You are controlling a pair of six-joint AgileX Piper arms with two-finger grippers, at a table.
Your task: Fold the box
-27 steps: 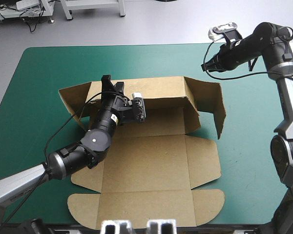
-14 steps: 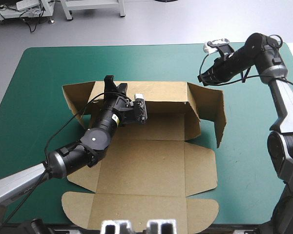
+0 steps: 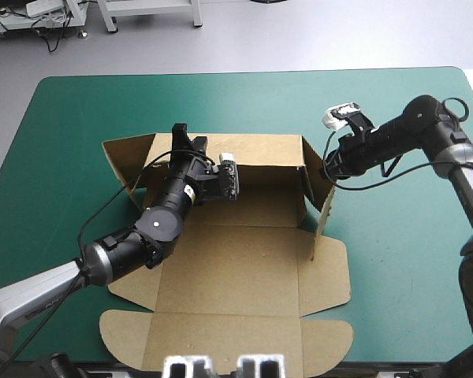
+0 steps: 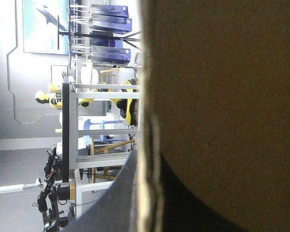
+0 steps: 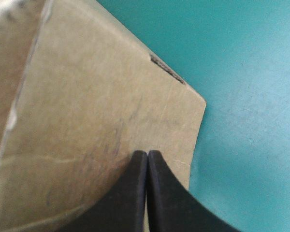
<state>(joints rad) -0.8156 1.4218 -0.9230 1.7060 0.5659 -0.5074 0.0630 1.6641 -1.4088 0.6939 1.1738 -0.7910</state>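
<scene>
Brown board of the box [image 3: 244, 268] lies mid-table on the teal-green cover [image 3: 55, 157], its near flaps flat and its far wall [image 3: 260, 150] raised; the left gripper [image 3: 183, 140] straddles that wall toward its left end, black fingers nearly closed with the board clamped between them (its own camera sees mostly dark board up close); the right gripper [image 3: 325, 169], fingers pressed together into one point, touches the outer face of the upright right-hand flap [image 3: 315, 193].
</scene>
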